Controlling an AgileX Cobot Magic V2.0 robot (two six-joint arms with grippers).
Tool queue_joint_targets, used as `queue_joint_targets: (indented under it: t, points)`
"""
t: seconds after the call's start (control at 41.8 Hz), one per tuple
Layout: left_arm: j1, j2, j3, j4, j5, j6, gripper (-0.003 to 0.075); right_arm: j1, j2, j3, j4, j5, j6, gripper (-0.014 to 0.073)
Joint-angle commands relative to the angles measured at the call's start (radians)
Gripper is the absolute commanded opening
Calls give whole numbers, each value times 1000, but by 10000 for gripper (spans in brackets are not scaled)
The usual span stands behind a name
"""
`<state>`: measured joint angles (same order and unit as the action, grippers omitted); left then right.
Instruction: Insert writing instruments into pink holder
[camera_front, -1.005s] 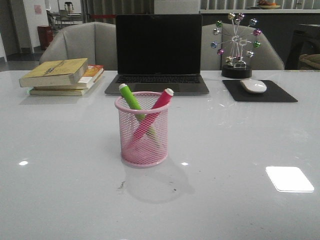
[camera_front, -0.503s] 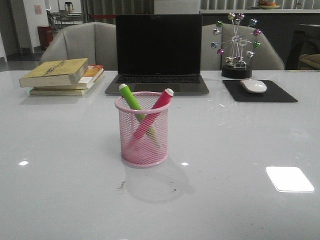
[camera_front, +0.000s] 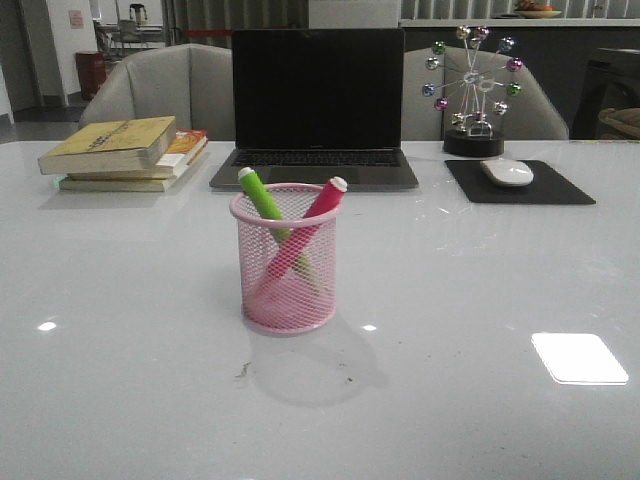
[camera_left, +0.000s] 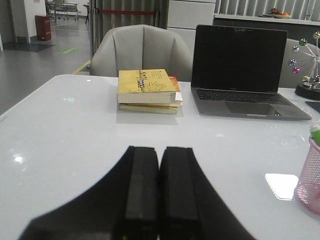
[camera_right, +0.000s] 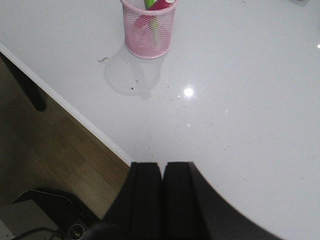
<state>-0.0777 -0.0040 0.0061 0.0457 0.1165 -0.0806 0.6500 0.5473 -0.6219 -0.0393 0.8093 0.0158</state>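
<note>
The pink holder (camera_front: 288, 258) stands upright near the middle of the white table (camera_front: 120, 300), in front of the open, dark-screened laptop (camera_front: 316, 105). Both markers are inside it, crossed: the lime green marker (camera_front: 262, 200) leans toward the left with its white tip above the rim, and the pink-red marker (camera_front: 318, 208) leans toward the right, tip also above the rim. The left gripper (camera_left: 159, 192) has its fingers pressed together with nothing between them, well apart from the holder. The right gripper (camera_right: 162, 200) is likewise closed and empty, above the table's near edge. A stack of books (camera_front: 125, 152) lies left of the laptop; a mouse (camera_front: 507, 172) sits on a black pad (camera_front: 560, 188) to its right.
</note>
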Motion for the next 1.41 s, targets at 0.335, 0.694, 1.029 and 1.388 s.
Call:
queue_joint_targets:
  t: [0.335,0.694,1.029,1.388]
  points:
    - [2,-19,2,-28,-188,-1,93,-7,2,-26,-15,-61,-8,58]
    - [-2,-19,2,-10,-192,-1,93,-7,2,-26,-15,-61,-8,58]
    - [-2,-19,2,-10,-192,-1,93,-7,2,-26,-15,-61,-8,58]
    - [-2,-19,2,-10,-192,-1,93,-7,2,-26,-15,-61,-8,58]
